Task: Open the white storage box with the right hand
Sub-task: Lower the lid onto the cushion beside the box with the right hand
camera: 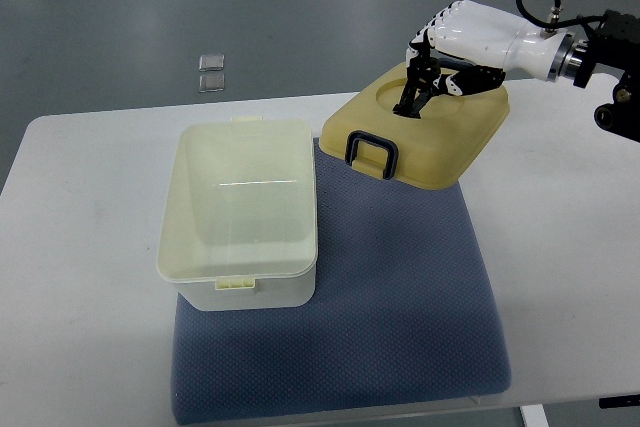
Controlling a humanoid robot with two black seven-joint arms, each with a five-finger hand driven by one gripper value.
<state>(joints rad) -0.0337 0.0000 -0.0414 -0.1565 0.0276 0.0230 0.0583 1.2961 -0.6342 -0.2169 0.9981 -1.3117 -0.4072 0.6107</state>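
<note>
Gripping the lid (440, 142) with curled fingers (420, 82), the right hand (450, 52) held it tilted above the far right corner of the blue mat (400, 297), its dark handle (372, 154) facing the box (240, 209). Uncovered, the box sat on the mat's left side, on the white table (80, 247).

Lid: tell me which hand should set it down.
Right. The right hand already grips the lid, tilted beside the open white box. No left hand is in view.
</note>
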